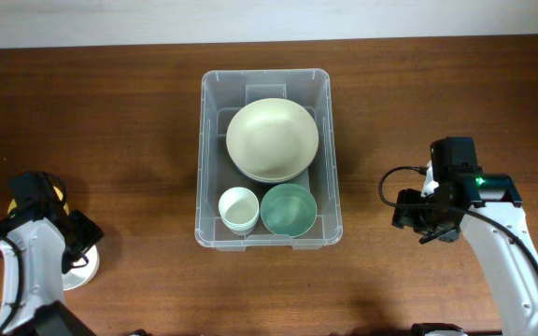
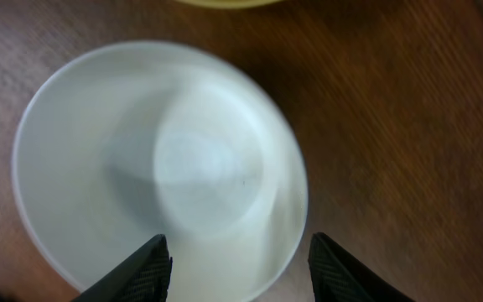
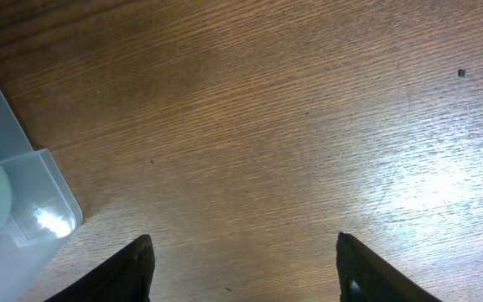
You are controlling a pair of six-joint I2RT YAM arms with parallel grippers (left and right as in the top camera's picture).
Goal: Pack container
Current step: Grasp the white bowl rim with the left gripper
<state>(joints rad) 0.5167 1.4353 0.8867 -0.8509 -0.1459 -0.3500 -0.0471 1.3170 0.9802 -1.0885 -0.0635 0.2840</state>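
Lowering the left gripper [image 2: 237, 239], its jaws parted and empty over the white bowl [image 2: 153, 164], until one finger sits inside the rim looks wisest before carrying it to the container [image 1: 211, 149] well apart on its right, while the right gripper [image 3: 243, 238] hangs open, holding nothing.

The right arm [image 1: 507, 257] is white-shelled with black joints, a green light [image 1: 479, 180] at its twelve o'clock end and a black cable [image 1: 388, 184] looping at nine. The left gripper [image 2: 237, 268] has black wedge fingertips [image 2: 151, 267].
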